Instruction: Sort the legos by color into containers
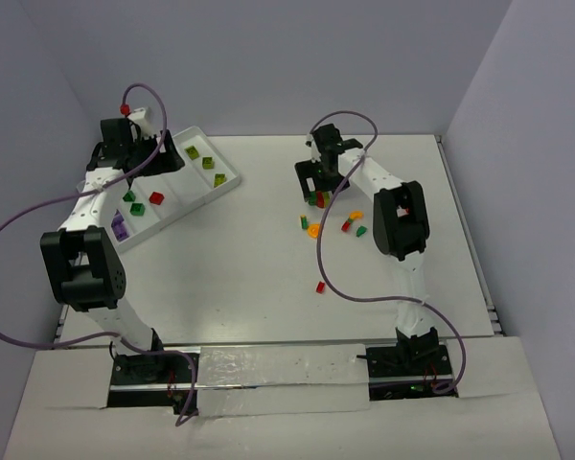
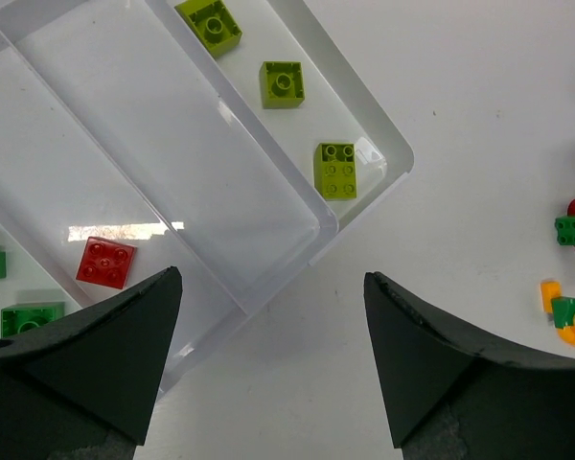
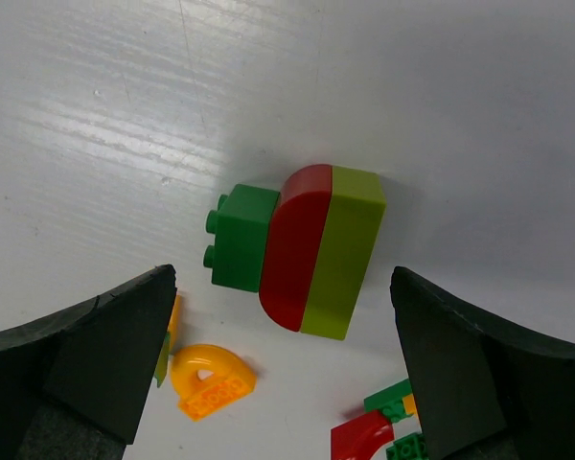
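The left end effector [image 2: 271, 307] hung spread wide and empty above the back half of the white tray [image 2: 172, 153]; three lime bricks [image 2: 283, 84] lay in a row in the tray's outermost compartment; the compartment next to it showed only bare plastic in the wrist view; further in lay a red brick [image 2: 106, 262] with two green bricks [image 2: 34, 316] beside it, though whether a divider parted them could not be told; a purple brick [image 1: 119, 228] sat at the tray's other end. Well apart on the surface [image 1: 268, 278], the right end effector [image 3: 283, 287] was spread wide above a joined cluster [image 3: 297, 249] of green, red and lime pieces, its fingers clear of it; an orange arch [image 3: 211, 380] and other loose bricks [image 1: 321, 286] lay near.
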